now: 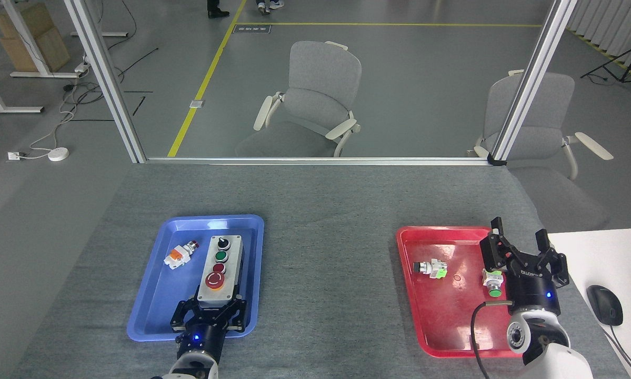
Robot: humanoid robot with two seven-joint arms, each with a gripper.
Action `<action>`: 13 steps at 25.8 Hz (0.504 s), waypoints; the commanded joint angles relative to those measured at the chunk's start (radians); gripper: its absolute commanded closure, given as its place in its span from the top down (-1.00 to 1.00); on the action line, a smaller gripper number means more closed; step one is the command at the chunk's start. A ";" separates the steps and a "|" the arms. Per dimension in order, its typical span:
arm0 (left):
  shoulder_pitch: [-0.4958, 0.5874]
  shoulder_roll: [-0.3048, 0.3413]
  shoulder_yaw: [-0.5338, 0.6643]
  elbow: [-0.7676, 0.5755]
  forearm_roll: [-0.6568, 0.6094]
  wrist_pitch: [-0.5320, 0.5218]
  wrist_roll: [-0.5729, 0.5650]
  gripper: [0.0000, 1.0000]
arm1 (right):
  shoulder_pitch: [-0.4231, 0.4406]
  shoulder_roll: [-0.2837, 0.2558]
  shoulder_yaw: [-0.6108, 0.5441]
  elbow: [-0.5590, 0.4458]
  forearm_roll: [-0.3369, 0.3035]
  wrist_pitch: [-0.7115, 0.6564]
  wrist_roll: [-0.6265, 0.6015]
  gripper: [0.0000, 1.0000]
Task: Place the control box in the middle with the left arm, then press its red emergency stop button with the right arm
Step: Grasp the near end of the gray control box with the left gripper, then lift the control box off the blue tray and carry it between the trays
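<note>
The light-grey control box (231,261) lies lengthwise in the blue tray (149,300) at the left, with its big red emergency stop button (214,280) nearest me. My left gripper (216,304) is at the box's near end, its black fingers closed against both long sides. My right gripper (520,239) stands open above the right edge of the red tray (441,321), holding nothing. The bare grey tabletop in the middle (326,273) lies between the two trays.
A small orange-white switch (180,255) lies in the blue tray left of the box. The red tray holds two small green-tipped switches (431,268) (492,281). A white desk (599,252) with a black mouse (604,304) adjoins at the right. Aluminium posts and chairs stand behind the table.
</note>
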 commanded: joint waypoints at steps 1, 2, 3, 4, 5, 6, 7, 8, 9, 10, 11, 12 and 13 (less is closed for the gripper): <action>0.006 0.002 0.000 -0.001 -0.004 -0.002 -0.003 -0.17 | 0.001 0.001 0.003 0.000 0.000 0.000 0.000 1.00; 0.008 0.001 0.000 -0.003 -0.005 -0.004 0.002 -0.24 | 0.001 0.001 0.003 0.000 0.000 -0.005 0.000 1.00; 0.008 0.001 0.000 -0.008 -0.007 -0.004 0.014 -0.25 | 0.001 0.001 0.003 0.000 0.000 -0.013 0.000 1.00; 0.009 0.001 0.000 -0.014 -0.007 -0.007 0.033 -0.30 | 0.000 0.001 0.003 0.000 0.000 -0.017 0.000 1.00; 0.009 0.001 -0.002 -0.024 -0.007 -0.011 0.053 -0.31 | 0.000 0.001 0.003 0.000 0.000 -0.020 0.000 1.00; 0.011 0.002 -0.002 -0.038 -0.008 -0.013 0.073 -0.34 | 0.000 0.001 0.003 0.000 -0.001 -0.020 0.000 1.00; 0.015 0.002 -0.002 -0.049 -0.011 -0.016 0.089 -0.35 | 0.000 0.001 0.003 0.000 -0.001 -0.020 -0.001 1.00; 0.021 0.002 -0.003 -0.061 -0.013 -0.018 0.100 -0.35 | 0.000 0.001 0.003 0.000 -0.001 -0.022 0.000 1.00; 0.023 0.004 -0.008 -0.077 -0.013 -0.019 0.102 -0.35 | 0.000 -0.001 0.003 0.000 -0.002 -0.022 0.000 1.00; 0.024 0.006 -0.015 -0.092 -0.013 -0.022 0.102 -0.36 | 0.000 0.001 0.003 0.000 -0.002 -0.022 -0.001 1.00; 0.024 0.006 -0.025 -0.103 -0.014 -0.027 0.102 -0.36 | 0.000 -0.001 0.003 0.000 -0.002 -0.022 -0.001 1.00; 0.024 0.006 -0.032 -0.112 -0.014 -0.030 0.102 -0.36 | 0.000 -0.001 0.003 0.000 -0.002 -0.022 -0.001 1.00; 0.024 0.006 -0.037 -0.115 -0.014 -0.033 0.100 -0.35 | 0.000 -0.001 0.004 0.000 -0.002 -0.022 -0.001 1.00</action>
